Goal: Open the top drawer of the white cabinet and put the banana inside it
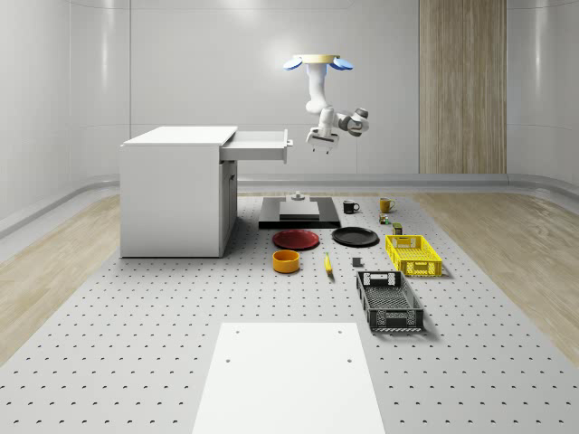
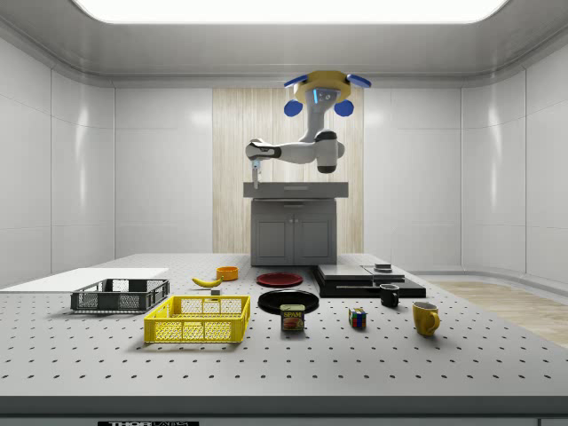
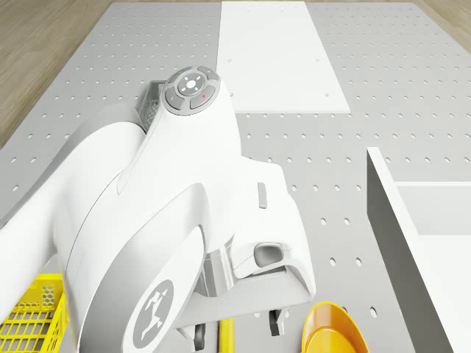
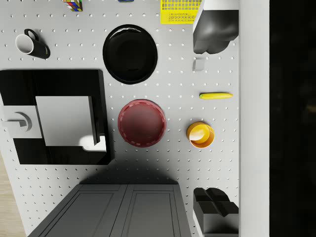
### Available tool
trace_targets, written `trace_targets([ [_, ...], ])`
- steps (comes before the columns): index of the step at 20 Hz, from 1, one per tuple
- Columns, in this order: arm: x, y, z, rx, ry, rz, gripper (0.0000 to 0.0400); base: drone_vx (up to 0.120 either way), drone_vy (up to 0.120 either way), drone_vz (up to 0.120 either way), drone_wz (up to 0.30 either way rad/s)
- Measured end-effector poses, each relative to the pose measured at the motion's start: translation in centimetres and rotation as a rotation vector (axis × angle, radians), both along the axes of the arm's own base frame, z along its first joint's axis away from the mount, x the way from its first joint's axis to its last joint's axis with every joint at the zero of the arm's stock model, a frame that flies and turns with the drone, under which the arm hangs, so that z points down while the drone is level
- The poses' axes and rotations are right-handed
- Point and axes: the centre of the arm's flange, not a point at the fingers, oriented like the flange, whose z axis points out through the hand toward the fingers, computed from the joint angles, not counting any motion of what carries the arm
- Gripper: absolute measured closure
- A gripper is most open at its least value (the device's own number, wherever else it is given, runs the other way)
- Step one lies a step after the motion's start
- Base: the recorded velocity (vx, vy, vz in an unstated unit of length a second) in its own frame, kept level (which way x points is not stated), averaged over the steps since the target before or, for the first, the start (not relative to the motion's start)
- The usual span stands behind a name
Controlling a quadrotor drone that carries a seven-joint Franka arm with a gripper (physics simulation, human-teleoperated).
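Note:
The white cabinet [image 1: 176, 194] stands at the whole-scene view's left, its top drawer [image 1: 260, 145] pulled out. The drone [image 1: 317, 61] hovers high, just beyond the drawer's front. Its arm hangs down, and the gripper [image 1: 318, 143] is level with the drawer front and close beside it, apart from it. In the wrist view the gripper [image 4: 213, 119] is open and empty, pointing down at the table. The yellow banana [image 4: 216, 96] lies far below on the table, beside an orange bowl [image 4: 200, 135]. In the side view the banana [image 2: 207, 281] lies on the table in front of the cabinet [image 2: 293, 231].
A red plate [image 1: 297, 239], a black plate [image 1: 355, 236] and a black slab [image 1: 298, 214] lie near the cabinet. A yellow basket [image 1: 412, 255], a black basket [image 1: 389, 301] and two mugs [image 1: 350, 206] stand at the right. A white sheet [image 1: 285, 375] lies at the front.

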Motion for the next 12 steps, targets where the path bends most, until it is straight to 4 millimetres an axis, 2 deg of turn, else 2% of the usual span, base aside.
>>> trace_targets([
  [3,0.0,0.6,-0.1,0.062,0.002,0.000,0.0000,0.120,0.120,0.000,0.000],
  [4,0.0,0.8,-0.1,0.076,0.002,0.000,0.0000,0.120,0.000,0.000,0.000],
  [12,0.0,1.3,-0.2,0.131,0.004,-0.001,0.0000,0.120,0.000,-0.120,0.000],
])
